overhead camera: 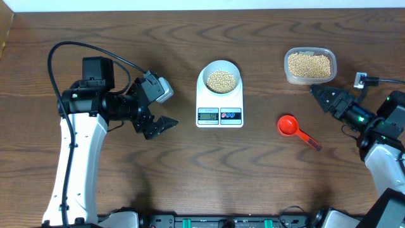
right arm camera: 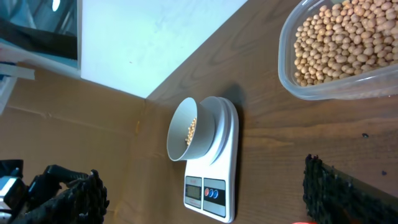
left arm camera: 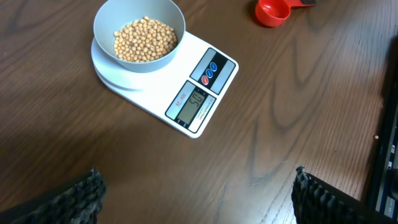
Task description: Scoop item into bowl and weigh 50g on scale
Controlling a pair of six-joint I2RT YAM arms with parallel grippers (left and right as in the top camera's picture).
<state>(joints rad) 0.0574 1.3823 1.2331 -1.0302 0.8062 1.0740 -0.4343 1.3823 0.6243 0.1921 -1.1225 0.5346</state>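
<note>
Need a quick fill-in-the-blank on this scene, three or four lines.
The bowl of beans sits on the ____.
The scoop on the table is coloured ____.
The left gripper and right gripper are both ____.
The clear tub holds more ____.
Missing: scale; red; open; beans.

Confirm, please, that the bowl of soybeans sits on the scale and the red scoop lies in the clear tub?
No: the overhead view shows the red scoop on the table, outside the clear tub. The bowl of soybeans does sit on the scale.
</note>
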